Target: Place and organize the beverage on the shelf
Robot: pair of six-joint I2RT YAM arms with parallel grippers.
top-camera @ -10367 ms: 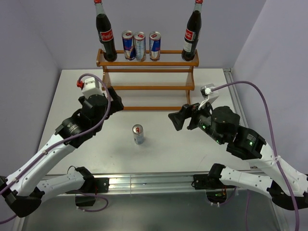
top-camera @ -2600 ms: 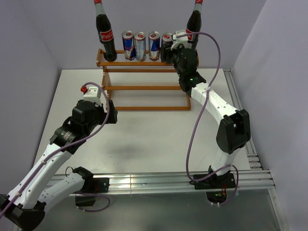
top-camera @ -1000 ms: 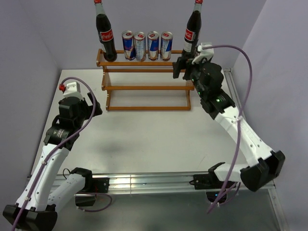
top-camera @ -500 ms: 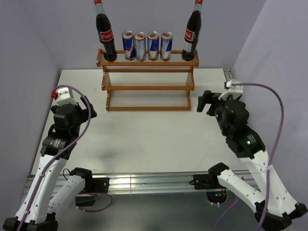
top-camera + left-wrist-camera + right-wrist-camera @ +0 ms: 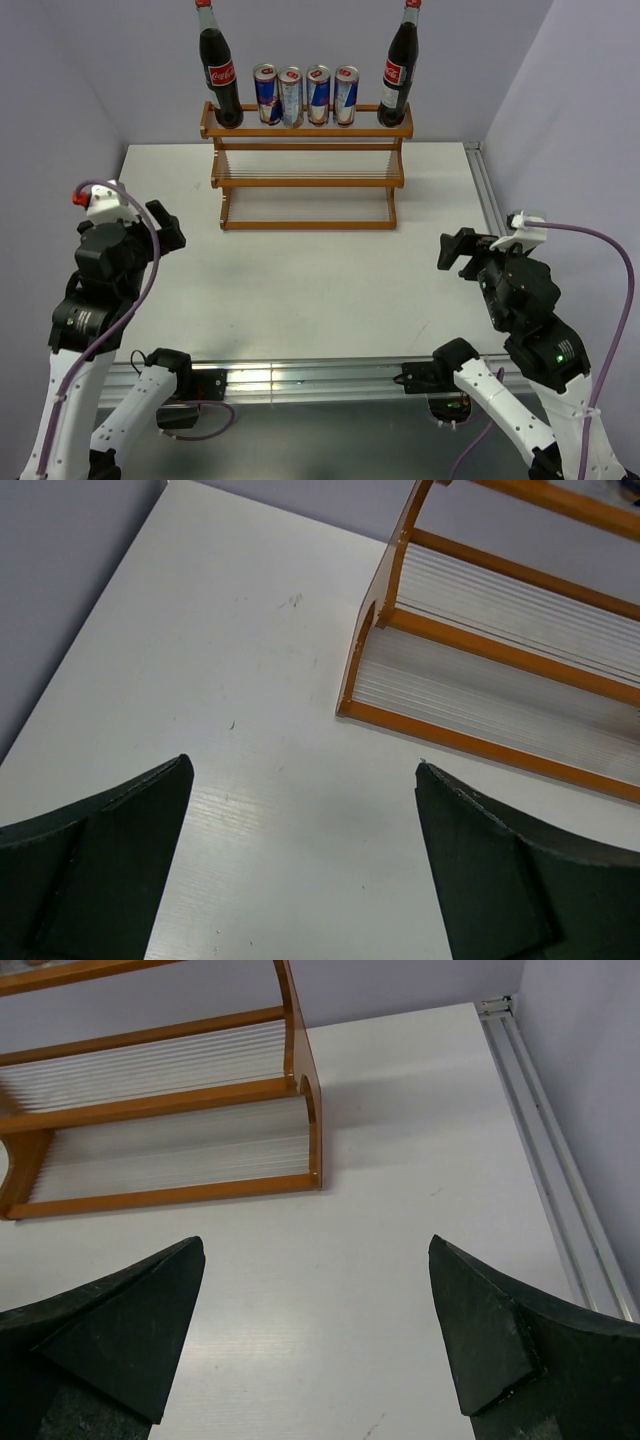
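Coca-Cola bottles (image 5: 220,75) flanking four blue-silver cans (image 5: 304,95), top tier of shelf (image 5: 305,182)

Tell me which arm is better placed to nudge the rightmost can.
Right, probably: the right end effector, open, sits on that can's side of the shelf; the left end effector is farther across.

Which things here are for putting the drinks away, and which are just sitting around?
For the job:
left cola bottle
right cola bottle
four blue-and-silver cans
wooden shelf

Just there:
white table
metal rail at the near edge
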